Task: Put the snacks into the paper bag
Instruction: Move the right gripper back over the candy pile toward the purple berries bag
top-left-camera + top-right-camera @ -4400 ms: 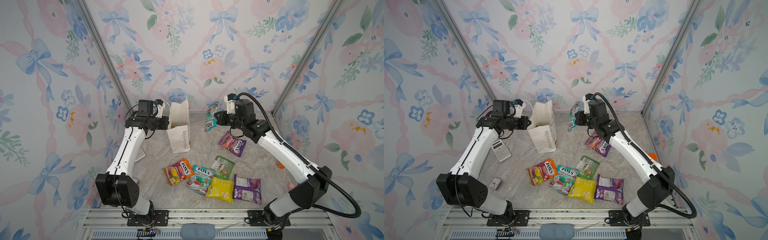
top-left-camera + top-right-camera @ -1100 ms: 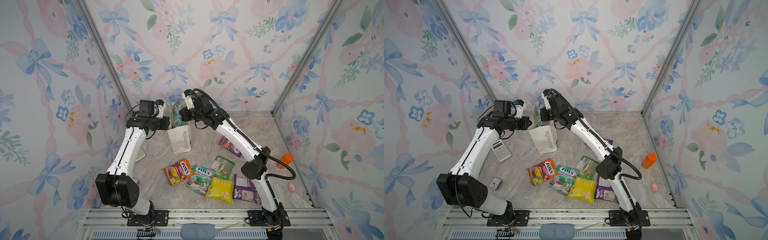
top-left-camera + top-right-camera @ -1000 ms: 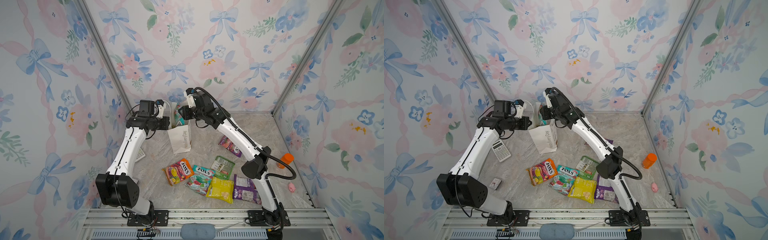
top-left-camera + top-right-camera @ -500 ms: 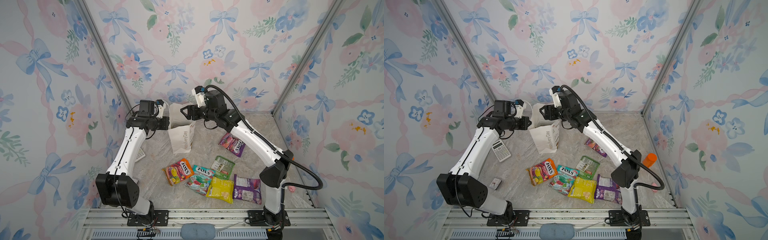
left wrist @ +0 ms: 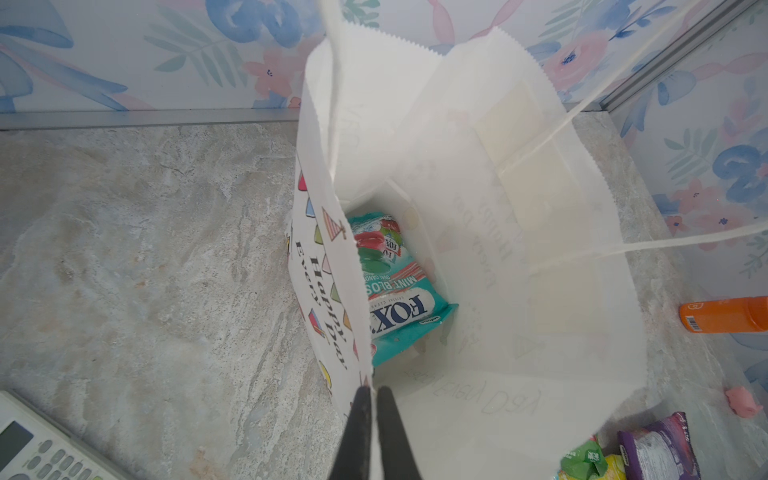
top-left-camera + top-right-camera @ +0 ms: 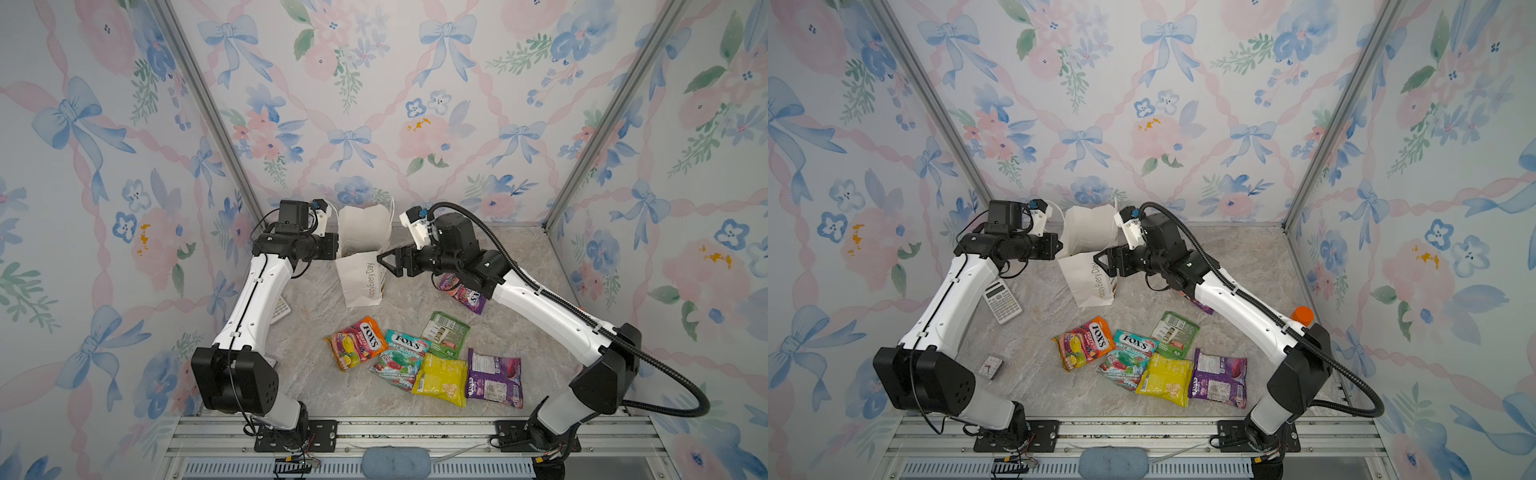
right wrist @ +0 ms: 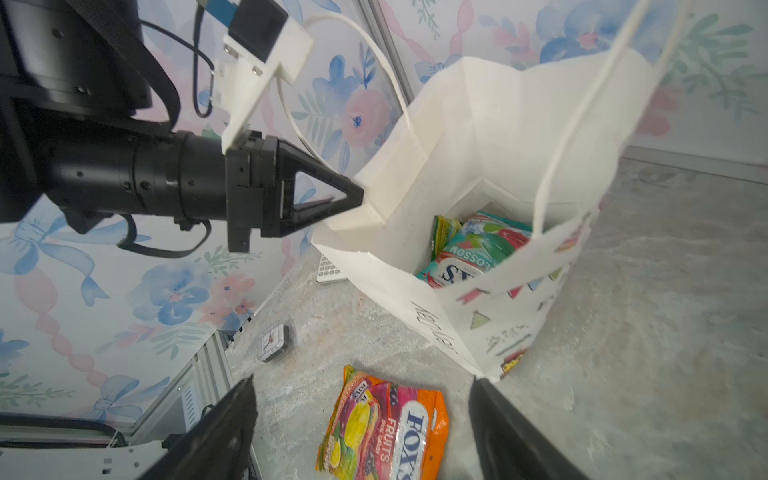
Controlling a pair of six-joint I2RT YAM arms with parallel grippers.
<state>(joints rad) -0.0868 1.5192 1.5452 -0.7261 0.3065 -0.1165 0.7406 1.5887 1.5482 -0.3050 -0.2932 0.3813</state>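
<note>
Snacks (image 6: 440, 378) are lying on the counter (image 6: 316, 386) in both top views, near the upright paper bag (image 6: 361, 270). In the left wrist view, the left end effector (image 5: 370, 395) is clamping the bag's rim; a teal FOX'S packet (image 5: 399, 291) is lying inside. In the right wrist view, the right end effector (image 7: 361, 384) is gaping empty beside the bag.

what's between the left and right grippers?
The paper bag: left gripper pinches one rim, right gripper stands open at the opposite side. Shows in both top views.
</note>
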